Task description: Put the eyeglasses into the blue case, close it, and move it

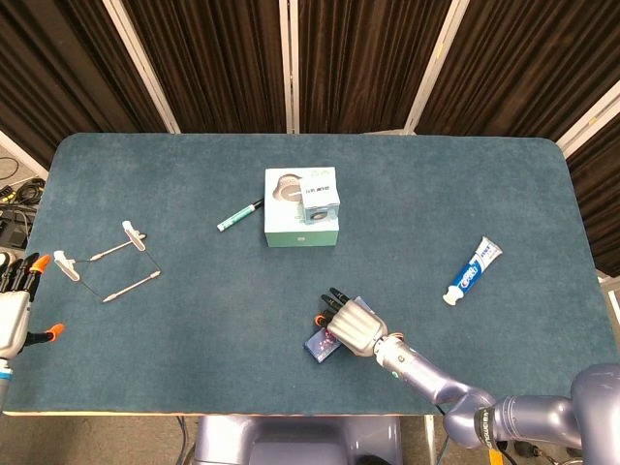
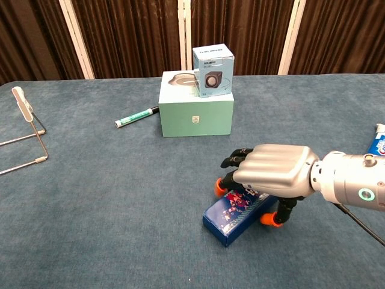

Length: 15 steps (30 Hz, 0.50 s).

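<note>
One table [image 1: 465,184], covered in teal felt, fills both views; dark pleated curtains [image 1: 213,58] with pale vertical strips hang behind it. At centre stands a mint-green box [image 2: 195,111] with a smaller blue-and-white box [image 2: 213,61] on top, picturing a small speaker (its print is too small to read). A green marker [image 1: 238,215] lies just left of the boxes, a toothpaste tube [image 1: 473,270] well to the right. A wire frame with white clips stands near the left edge. The blue case [image 2: 243,210], patterned in red and white, lies closed and at an angle near the front edge. The right robot hand [image 2: 272,173] is over the case with fingers curled down one long side and thumb at the other, apparently grasping it. The left robot hand [image 1: 14,310] is off the left edge, released, fingers spread.
</note>
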Tool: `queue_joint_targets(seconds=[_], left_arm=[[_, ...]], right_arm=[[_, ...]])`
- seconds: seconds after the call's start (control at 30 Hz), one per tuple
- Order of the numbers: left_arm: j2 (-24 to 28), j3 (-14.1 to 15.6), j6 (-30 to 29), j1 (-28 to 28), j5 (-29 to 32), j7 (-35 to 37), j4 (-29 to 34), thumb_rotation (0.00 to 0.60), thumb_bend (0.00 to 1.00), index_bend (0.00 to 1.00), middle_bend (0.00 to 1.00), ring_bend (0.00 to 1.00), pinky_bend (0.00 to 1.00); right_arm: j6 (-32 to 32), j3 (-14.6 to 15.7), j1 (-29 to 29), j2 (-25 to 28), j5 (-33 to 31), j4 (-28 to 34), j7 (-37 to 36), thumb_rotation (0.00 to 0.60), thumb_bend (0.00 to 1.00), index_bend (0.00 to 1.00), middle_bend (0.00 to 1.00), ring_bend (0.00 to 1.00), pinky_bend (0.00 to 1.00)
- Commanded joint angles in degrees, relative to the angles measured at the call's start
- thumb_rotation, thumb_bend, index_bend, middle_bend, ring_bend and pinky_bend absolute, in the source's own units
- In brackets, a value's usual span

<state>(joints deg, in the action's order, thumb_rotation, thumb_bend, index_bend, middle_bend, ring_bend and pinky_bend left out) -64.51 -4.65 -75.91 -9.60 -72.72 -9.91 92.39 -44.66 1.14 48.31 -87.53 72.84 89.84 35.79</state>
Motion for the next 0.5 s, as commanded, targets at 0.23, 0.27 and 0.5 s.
queue_joint_targets(seconds=[0.23, 0.27, 0.5], left_arm=[[0.1, 0.1, -0.3, 0.1, -0.3, 0.1, 0.2, 0.600, 0.00, 0.00, 0.00, 0.00, 0.00], [0.1, 0.1, -0.3, 0.1, -0.4, 0.2, 0.2, 0.600, 0.00, 0.00, 0.00, 0.00, 0.00], [0.6, 0.3, -1.0, 0.4, -1.3, 0.9, 0.8, 0.600, 0.00, 0.00, 0.00, 0.00, 0.00]], right_arm=[[-2.2, 0.2, -1.0, 0.3, 1.2, 0.1, -0.5, 0.600, 0.22, 0.10, 0.08, 0.01, 0.00], [-2.8, 0.1, -1.2, 0.6, 1.2, 0.6, -0.4, 0.600, 0.19, 0.06, 0.04, 0.00, 0.00], [-9.9, -0.8, -3.7, 5.6, 4.1, 7.6, 0.2, 0.600, 0.05, 0.00, 0.00, 0.00, 0.00]])
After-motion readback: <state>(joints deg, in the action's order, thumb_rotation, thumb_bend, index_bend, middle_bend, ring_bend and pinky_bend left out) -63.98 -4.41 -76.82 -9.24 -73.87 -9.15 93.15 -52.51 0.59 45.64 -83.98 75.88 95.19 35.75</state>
